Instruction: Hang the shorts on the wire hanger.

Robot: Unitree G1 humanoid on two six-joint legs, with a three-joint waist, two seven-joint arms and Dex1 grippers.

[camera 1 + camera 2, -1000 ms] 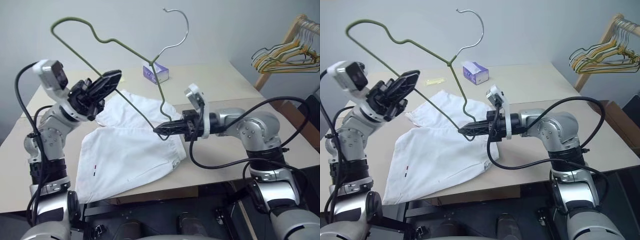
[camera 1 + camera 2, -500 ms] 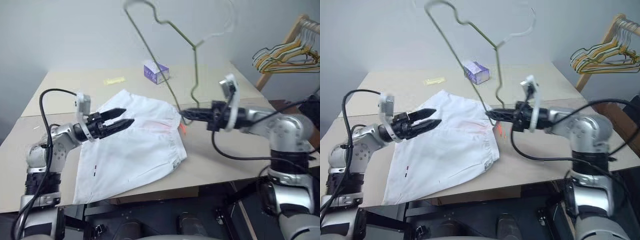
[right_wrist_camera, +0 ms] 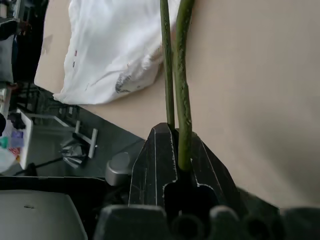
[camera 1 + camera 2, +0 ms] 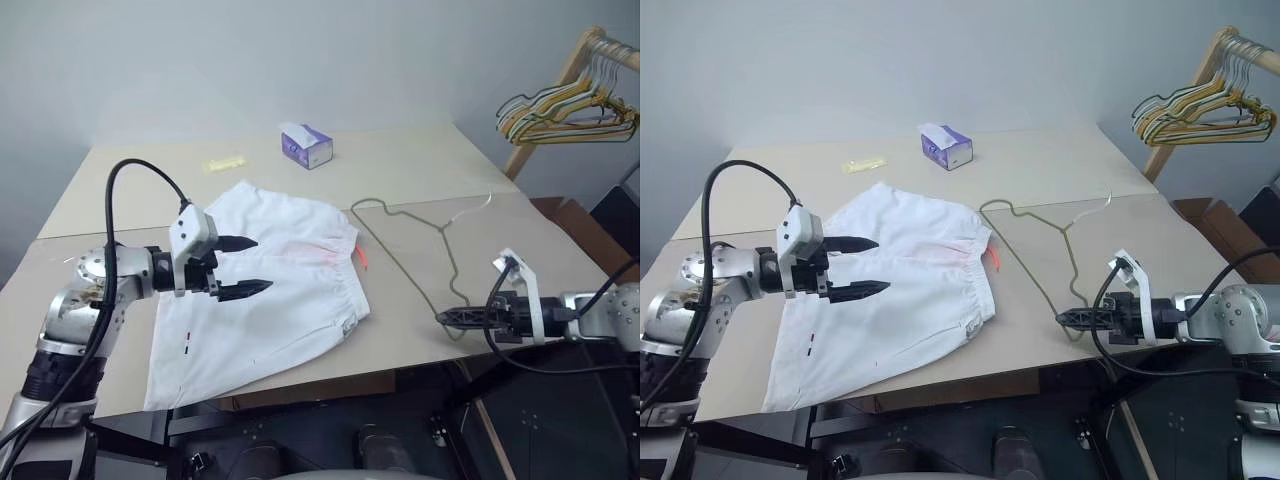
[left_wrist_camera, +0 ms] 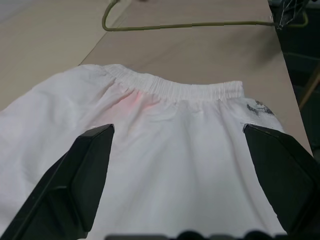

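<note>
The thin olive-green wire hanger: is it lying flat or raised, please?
Raised: the thin olive-green wire hanger is held above the table, right gripper clamping its end.

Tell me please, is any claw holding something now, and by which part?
Yes. The right claw is shut on the thin olive-green wire hanger, pinching its shoulder bend nearest the table's front edge. The left claw is open above the white fabric shorts, holding nothing.

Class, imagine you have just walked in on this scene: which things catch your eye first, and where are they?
The white thin-fabric shorts lie spread across the beige table, with the left gripper hovering open over them. To their right, the thin olive-green wire hanger is held up off the table, its end pinched in the right gripper at the table's near edge.
</note>
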